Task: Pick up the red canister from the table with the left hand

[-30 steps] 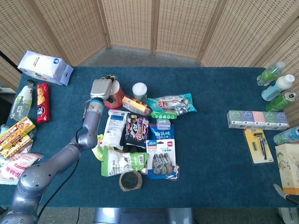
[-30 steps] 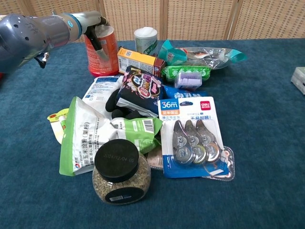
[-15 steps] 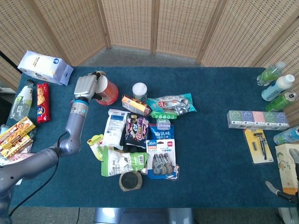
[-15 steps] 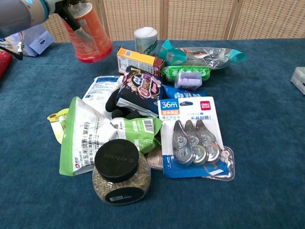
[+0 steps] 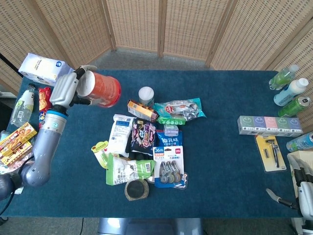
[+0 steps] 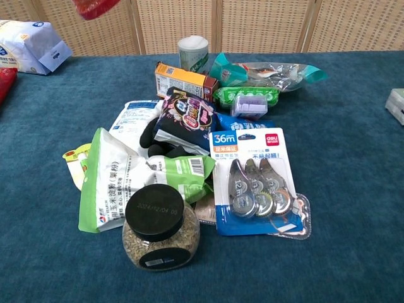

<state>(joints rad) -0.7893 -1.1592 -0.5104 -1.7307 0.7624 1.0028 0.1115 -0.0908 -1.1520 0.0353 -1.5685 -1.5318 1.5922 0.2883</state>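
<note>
My left hand [image 5: 68,88] grips the red canister [image 5: 101,90] and holds it well above the blue table [image 5: 220,161], tipped on its side with its white end toward the hand. In the chest view only the canister's bottom edge [image 6: 95,7] shows at the top left; the hand is out of that frame. My right hand [image 5: 302,190] shows partly at the lower right corner of the head view, over the table's edge; its fingers are spread wide open.
A pile of packets lies mid-table: an orange box [image 5: 142,110], a white-lidded cup [image 5: 146,95], a green snack bag [image 5: 128,170], a correction-tape pack [image 5: 169,166], a black-lidded jar [image 5: 136,189]. Snacks and a bottle [image 5: 23,105] line the left edge; bottles [image 5: 290,91] stand far right.
My left hand has lifted the red canister off the table beside the pile and carried it up and to the left, tipping it sideways. The right hand has come further into view.
</note>
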